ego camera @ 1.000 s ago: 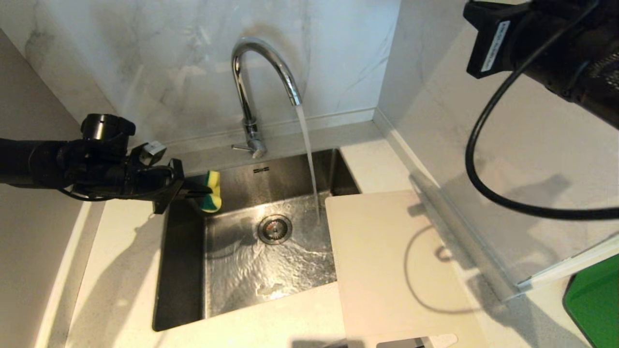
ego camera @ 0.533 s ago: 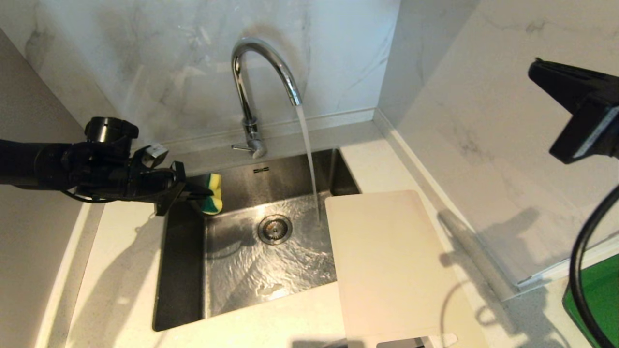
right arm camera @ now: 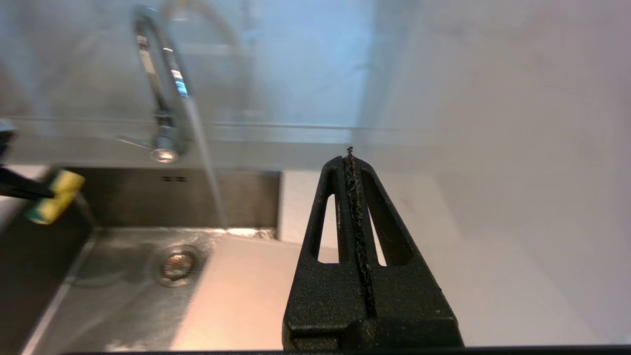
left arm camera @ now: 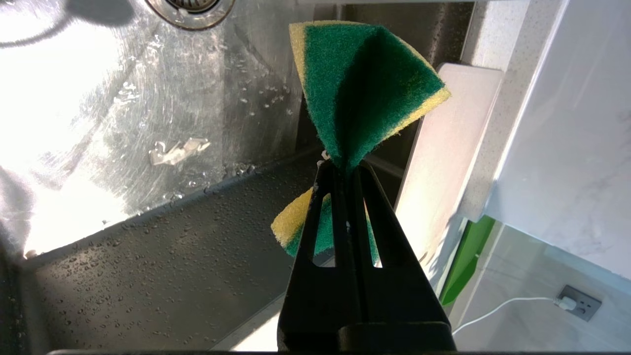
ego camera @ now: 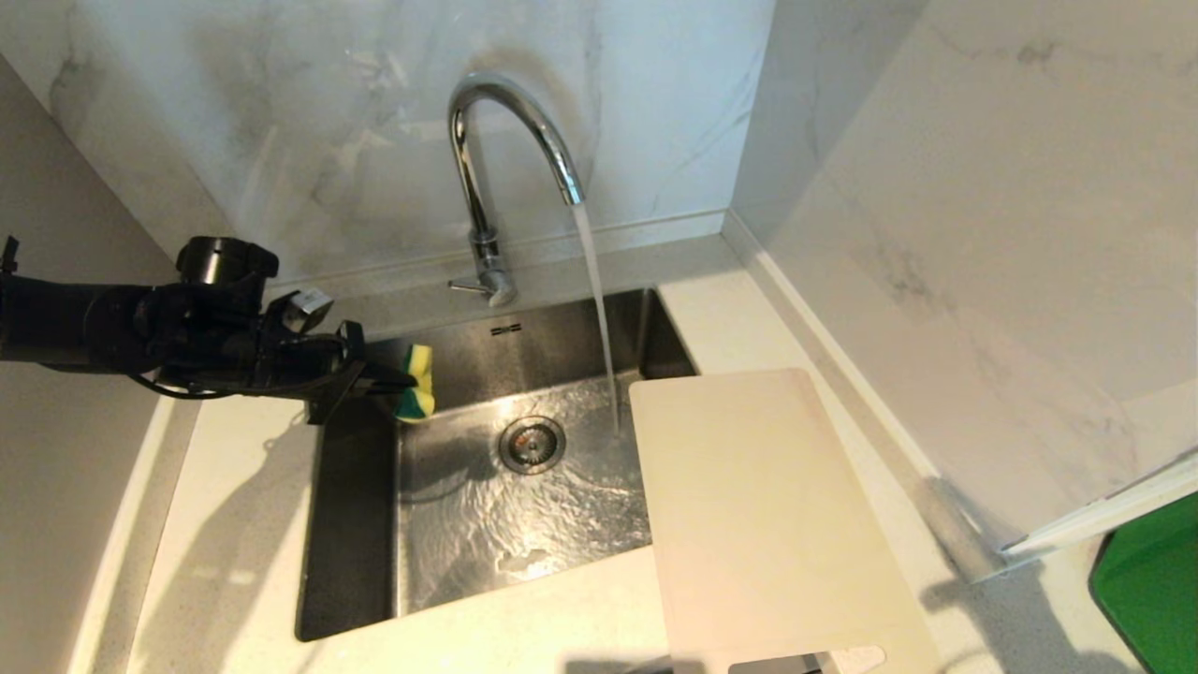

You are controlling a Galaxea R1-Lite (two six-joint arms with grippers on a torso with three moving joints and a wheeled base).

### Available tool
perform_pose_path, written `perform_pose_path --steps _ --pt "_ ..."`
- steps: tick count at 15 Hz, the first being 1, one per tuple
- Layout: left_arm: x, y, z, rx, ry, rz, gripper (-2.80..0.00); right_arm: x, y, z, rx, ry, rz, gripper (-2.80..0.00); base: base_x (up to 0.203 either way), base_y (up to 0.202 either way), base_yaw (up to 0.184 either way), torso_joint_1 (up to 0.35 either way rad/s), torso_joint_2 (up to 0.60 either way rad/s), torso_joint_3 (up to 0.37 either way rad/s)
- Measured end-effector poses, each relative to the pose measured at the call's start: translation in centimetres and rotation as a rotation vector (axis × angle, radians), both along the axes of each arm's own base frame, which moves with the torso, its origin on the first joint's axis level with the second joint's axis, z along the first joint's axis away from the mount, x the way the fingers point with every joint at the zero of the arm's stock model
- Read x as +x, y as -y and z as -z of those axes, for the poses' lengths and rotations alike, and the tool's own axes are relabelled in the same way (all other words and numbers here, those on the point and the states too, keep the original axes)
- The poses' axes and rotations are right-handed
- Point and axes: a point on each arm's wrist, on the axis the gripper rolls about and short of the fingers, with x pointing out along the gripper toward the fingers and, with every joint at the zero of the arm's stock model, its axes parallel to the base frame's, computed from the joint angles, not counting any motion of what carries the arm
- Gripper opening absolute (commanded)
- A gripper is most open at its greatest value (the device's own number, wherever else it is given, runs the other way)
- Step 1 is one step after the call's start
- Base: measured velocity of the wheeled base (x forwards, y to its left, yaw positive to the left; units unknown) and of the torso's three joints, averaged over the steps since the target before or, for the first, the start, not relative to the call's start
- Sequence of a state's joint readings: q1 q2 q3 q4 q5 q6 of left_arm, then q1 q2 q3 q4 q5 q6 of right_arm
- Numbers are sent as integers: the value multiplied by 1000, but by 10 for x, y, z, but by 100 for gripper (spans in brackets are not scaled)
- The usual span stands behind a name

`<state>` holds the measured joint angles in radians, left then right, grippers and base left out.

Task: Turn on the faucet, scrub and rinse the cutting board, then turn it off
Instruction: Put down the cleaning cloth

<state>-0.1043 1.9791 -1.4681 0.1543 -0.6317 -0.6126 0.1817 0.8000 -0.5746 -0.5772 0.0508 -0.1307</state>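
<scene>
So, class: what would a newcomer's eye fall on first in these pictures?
The faucet at the back of the sink is pouring water near the drain. The left gripper, over the sink's left side, is shut on a green-and-yellow sponge. The cutting board lies flat over the sink's right edge.

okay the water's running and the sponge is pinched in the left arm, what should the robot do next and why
Probably carry the sponge in the left end effector across the sink to the cutting board. The faucet already runs, yet the board lies unscrubbed at the sink's right edge.
</scene>
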Motion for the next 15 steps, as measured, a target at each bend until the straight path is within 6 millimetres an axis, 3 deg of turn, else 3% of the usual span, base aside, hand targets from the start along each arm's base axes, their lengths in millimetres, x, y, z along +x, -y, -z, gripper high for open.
perform_pose_path --steps 8,15 --pt "-1 0 -1 -2 -1 -2 -280 -38 10 54 10 -26 59 -280 0 0 0 0 0 0" --pt "-5 4 -6 -7 8 8 -280 -63 11 126 89 -108 95 -280 0 0 0 0 0 0"
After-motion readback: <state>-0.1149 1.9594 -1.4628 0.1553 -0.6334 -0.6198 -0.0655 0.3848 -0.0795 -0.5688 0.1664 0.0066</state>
